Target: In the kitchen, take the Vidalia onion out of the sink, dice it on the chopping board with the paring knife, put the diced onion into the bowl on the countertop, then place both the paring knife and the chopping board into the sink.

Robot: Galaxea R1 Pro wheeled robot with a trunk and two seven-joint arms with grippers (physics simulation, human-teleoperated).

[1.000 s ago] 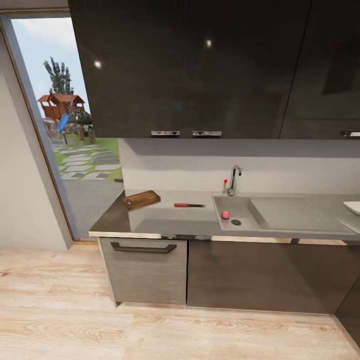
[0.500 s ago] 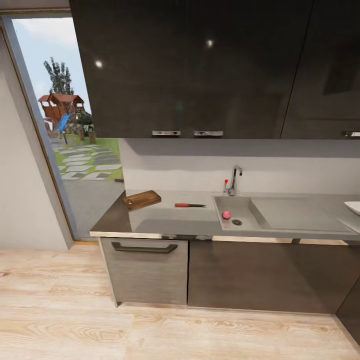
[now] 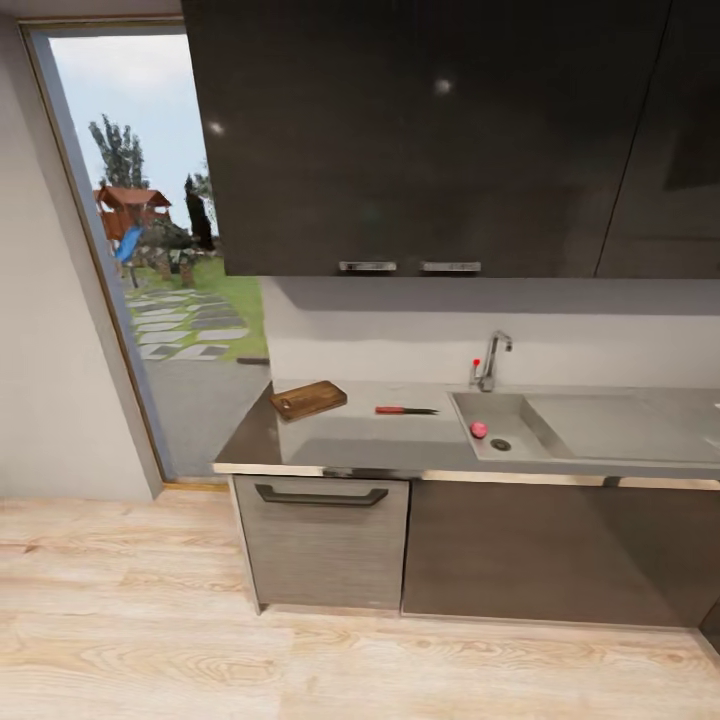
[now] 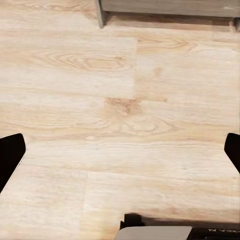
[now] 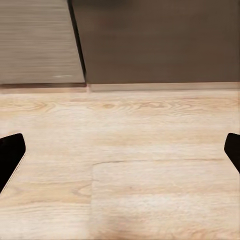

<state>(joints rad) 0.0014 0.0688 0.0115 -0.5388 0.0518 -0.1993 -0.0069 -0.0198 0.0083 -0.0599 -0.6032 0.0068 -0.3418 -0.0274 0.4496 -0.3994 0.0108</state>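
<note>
In the head view the pinkish-red Vidalia onion [image 3: 479, 429] lies in the grey sink [image 3: 520, 444], near the drain and below the chrome tap [image 3: 491, 361]. On the grey countertop [image 3: 330, 445] the red-handled paring knife [image 3: 404, 410] lies left of the sink. Further left sits the brown chopping board [image 3: 309, 399]. The bowl is out of view. My left gripper [image 4: 120, 150] hangs open over bare wood floor, black fingertips [image 4: 10, 155] far apart. My right gripper [image 5: 120, 150] is open too, above the floor near the cabinet fronts [image 5: 150, 40].
Dark glossy wall cabinets [image 3: 430, 130] hang over the worktop. A grey drawer with a dark handle [image 3: 320, 494] sits under the board. At the left, a glass door [image 3: 150, 280] looks onto a garden. Pale wood floor [image 3: 300, 660] lies between me and the counter.
The whole head picture has shifted right by some 30 pixels, so the camera has turned or moved left. The bowl's corner has left the right edge. Board, knife and onion lie as before.
</note>
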